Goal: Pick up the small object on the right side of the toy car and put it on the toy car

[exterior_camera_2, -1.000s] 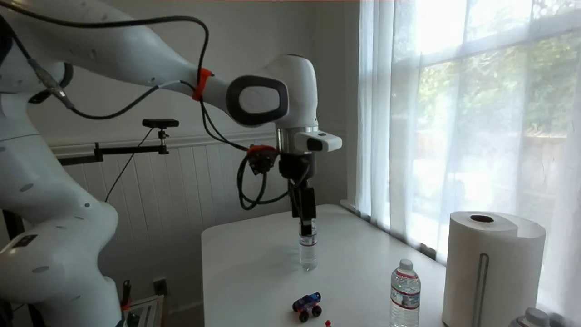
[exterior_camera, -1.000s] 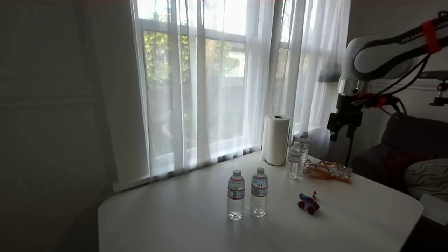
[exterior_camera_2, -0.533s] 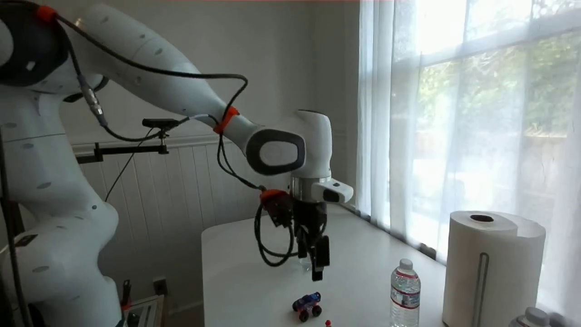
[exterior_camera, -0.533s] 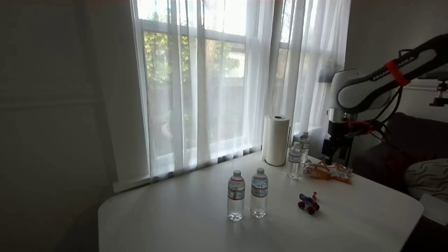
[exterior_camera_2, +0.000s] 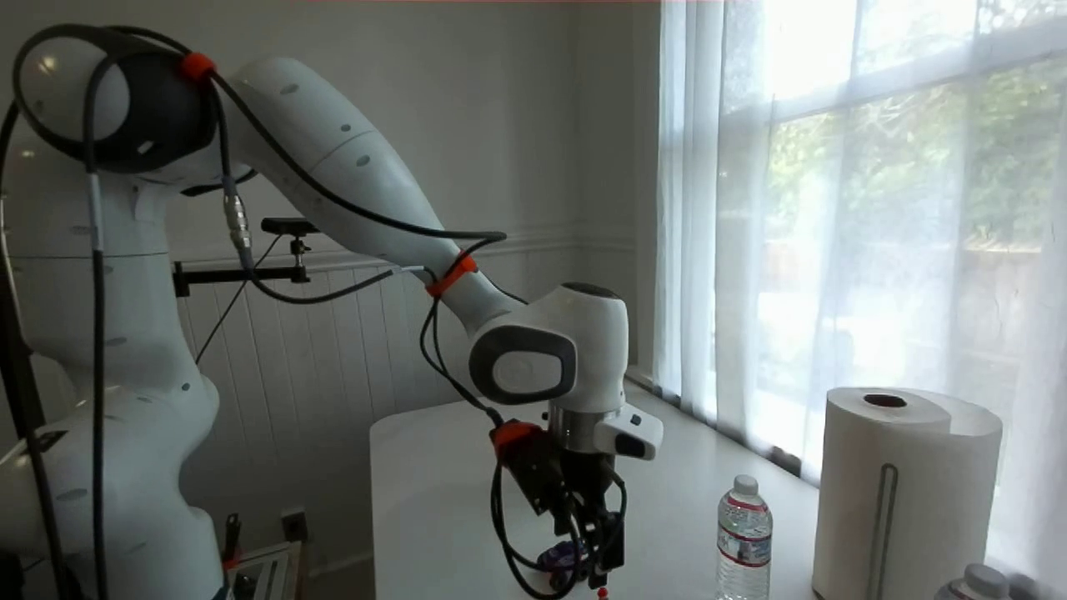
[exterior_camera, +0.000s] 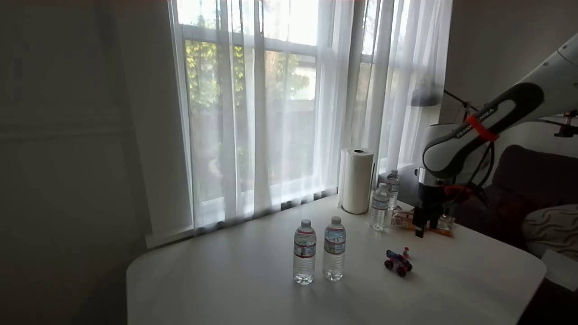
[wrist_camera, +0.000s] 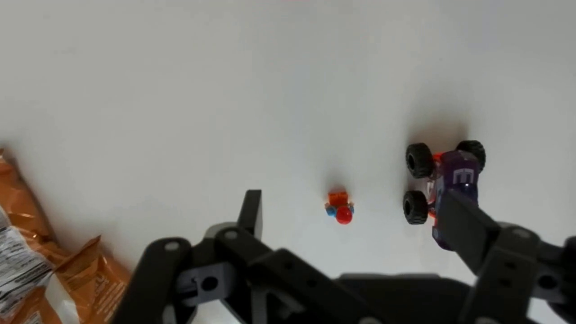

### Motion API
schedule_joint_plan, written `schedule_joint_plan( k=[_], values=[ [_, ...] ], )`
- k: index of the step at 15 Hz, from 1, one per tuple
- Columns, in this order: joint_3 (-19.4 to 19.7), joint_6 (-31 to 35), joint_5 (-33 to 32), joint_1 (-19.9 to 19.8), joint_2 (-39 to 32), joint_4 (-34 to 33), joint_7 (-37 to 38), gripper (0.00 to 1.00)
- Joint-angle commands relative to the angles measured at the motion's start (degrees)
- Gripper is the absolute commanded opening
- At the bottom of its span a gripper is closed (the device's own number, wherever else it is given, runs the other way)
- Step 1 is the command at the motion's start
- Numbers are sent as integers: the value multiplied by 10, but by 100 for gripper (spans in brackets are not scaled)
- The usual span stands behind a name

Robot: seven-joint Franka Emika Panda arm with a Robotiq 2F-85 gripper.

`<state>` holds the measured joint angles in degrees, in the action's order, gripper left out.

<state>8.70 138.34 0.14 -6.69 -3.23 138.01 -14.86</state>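
Note:
The toy car, dark purple with black wheels, stands on the table in both exterior views (exterior_camera: 398,262) (exterior_camera_2: 560,560) and at the right of the wrist view (wrist_camera: 459,173). The small object is a figure with a red head, blue arms and orange legs. It stands beside the car in both exterior views (exterior_camera: 406,253) (exterior_camera_2: 603,593) and the wrist view (wrist_camera: 338,200). My gripper (exterior_camera: 426,229) (exterior_camera_2: 590,571) is open and empty above the table. In the wrist view the figure shows between its fingers (wrist_camera: 353,204), and the right finger hides part of the car.
Orange snack packets (exterior_camera: 403,220) (wrist_camera: 96,279) lie near the gripper, left in the wrist view. Water bottles (exterior_camera: 305,253) (exterior_camera: 334,249) (exterior_camera: 378,210) (exterior_camera_2: 744,542) and a paper towel roll (exterior_camera: 356,180) (exterior_camera_2: 909,492) stand on the table (exterior_camera: 216,280).
The arm has come down and toward the car and figure, lowering the gripper close above them. In an exterior view it now partly hides the car. The car and figure have not moved.

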Motion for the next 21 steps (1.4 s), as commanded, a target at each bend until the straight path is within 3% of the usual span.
schedule_joint_plan(
  k=[1,9,18,21],
  values=[
    [-6,-1,4,-7,-11,-4,-2,100],
    [-7,9,1,-9,-33,-17,-7,100],
    [-21,58,6,-15,-71,-21,-90,100],
    [-27,87,13,-20,-88,-24,-101,78]
  ],
)
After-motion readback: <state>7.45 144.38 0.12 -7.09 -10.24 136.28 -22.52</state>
